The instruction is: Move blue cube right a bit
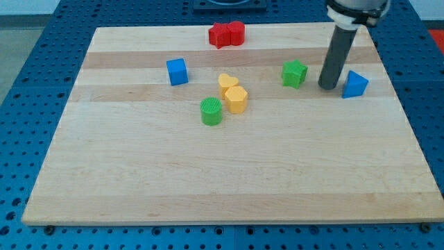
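The blue cube [177, 71] sits on the wooden board [229, 167] at the upper left. My tip [329, 86] is far to its right, at the end of the dark rod, between a green star block [294, 73] on its left and a blue wedge-like block [355, 85] just to its right. The tip stands very close to the blue wedge block; I cannot tell if they touch.
Two red blocks [227, 33] sit together near the board's top edge. A yellow heart block [227, 82] and a yellow hexagonal block [236, 99] touch near the middle, with a green cylinder [211, 111] just to their lower left.
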Controlling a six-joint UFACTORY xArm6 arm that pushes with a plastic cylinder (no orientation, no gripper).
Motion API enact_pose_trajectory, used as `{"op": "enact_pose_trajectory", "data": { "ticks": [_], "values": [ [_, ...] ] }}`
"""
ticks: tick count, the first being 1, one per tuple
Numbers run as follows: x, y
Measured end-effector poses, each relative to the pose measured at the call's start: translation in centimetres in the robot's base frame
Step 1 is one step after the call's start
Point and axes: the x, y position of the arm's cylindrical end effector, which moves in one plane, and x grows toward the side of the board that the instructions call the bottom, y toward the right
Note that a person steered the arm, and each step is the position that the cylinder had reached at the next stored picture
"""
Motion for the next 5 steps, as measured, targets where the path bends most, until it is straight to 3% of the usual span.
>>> {"op": "enact_pose_trajectory", "data": {
  "ticks": [1,3,4,5],
  "values": [
    [1.9,-1.0],
    [9.6,-4.6],
    [13.3,-9.1],
    [14.1,-15.1]
  ]
}}
